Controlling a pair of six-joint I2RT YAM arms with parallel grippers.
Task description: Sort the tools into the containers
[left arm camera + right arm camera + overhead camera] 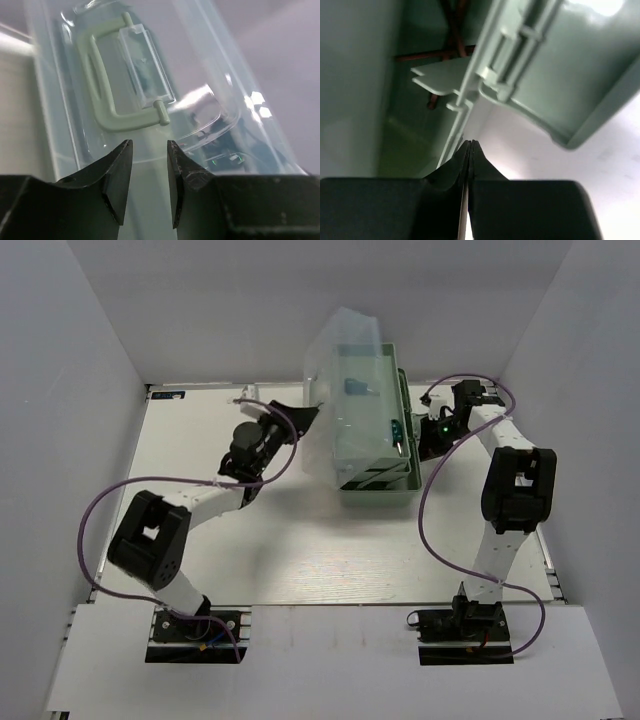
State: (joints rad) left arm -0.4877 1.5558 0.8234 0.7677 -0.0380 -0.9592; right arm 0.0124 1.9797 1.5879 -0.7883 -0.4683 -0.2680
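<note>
Our left pincer (150,150) is released: its two dark fingers stand apart, and we see nothing pinched in the gap. Directly ahead of it and close is the translucent lid (345,350) of the mint-green toolbox (378,498). The lid is swung up and tilted, and its pale handle (95,75) lies just beyond and above the fingertips. From above, this pincer sits at the lid's left edge; we cannot tell whether it touches the plastic.

Our right pincer (470,145) is clenched, fingers pressed together to a point. We cannot make out anything held between them. Its tips are right at the toolbox's outer wall, under the edge of its open latch flap that hangs above and to the right of them. In the overhead view this pincer is at the box's right side.

A green-handled screwdriver (398,432) lies in the toolbox's right-hand compartment, just beside the right pincer and across the box from the left one. The toolbox stands on the white surface (300,540), between the two pincers.
</note>
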